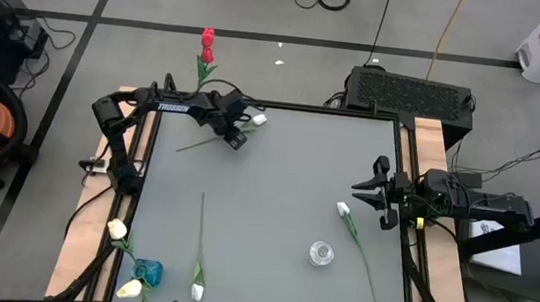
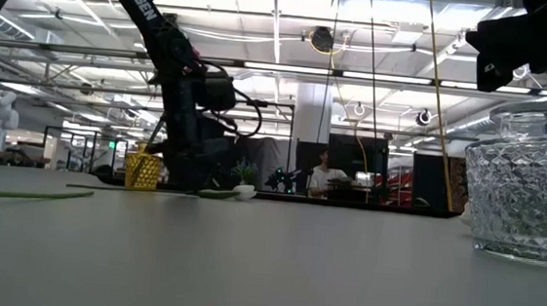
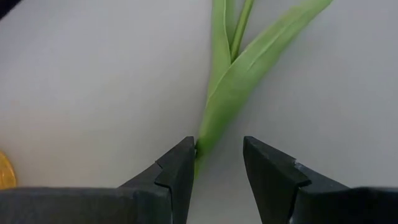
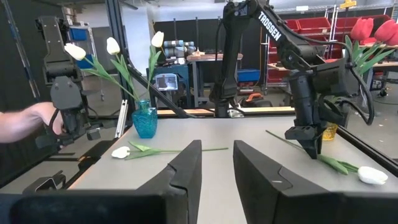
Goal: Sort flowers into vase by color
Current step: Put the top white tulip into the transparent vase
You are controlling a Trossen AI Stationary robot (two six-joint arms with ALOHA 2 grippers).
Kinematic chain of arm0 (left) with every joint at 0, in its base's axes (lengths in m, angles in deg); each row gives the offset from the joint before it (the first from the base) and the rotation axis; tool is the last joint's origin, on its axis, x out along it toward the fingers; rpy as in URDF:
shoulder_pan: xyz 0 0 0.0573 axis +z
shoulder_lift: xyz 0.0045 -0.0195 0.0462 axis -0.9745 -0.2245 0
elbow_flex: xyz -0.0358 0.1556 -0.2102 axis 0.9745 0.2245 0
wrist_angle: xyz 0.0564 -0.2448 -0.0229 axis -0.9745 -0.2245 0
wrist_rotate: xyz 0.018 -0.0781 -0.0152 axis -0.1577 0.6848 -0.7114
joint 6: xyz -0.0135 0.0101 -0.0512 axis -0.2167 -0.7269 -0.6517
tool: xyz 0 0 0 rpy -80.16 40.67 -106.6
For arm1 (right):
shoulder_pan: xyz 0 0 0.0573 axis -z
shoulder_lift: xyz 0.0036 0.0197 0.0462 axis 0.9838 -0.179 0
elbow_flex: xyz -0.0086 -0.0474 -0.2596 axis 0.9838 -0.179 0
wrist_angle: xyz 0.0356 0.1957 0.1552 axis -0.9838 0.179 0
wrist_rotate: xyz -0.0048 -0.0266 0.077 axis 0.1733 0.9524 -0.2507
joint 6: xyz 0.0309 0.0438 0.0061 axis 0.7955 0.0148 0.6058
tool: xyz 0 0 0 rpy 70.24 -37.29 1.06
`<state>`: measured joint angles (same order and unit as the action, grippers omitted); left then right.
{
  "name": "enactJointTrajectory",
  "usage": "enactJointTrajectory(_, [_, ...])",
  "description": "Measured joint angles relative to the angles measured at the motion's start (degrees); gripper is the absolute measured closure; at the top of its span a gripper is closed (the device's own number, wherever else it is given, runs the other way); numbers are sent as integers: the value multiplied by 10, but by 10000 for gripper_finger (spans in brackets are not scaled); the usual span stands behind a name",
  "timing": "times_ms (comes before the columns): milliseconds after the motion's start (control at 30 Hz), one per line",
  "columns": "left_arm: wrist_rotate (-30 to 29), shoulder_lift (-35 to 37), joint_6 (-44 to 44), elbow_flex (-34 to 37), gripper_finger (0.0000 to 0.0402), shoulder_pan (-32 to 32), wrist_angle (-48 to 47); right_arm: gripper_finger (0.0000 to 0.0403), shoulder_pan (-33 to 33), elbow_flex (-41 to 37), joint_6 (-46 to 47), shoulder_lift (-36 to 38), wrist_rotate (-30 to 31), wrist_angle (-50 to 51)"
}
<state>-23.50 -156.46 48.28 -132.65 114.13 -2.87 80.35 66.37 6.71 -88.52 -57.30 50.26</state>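
Grey table, white tulip between left gripper jaws

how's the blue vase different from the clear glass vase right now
The blue vase stands at the table's near-left corner; the clear glass vase stands right of the middle. The blue vase holds white tulips upright; the clear glass vase is empty in the high view, with a white tulip lying on the table beside it. The blue vase is textured coloured glass; the clear glass vase has a cut diamond pattern. Both stand upright.
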Motion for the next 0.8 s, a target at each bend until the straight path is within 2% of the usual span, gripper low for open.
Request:
enactJointTrajectory(467, [17, 0, 0, 0, 259, 0, -16, 319, 0, 1, 0, 0, 0, 0])
enactJointTrajectory(800, [19, 0, 0, 0, 301, -1, -16, 319, 0, 1, 0, 0, 0, 0])
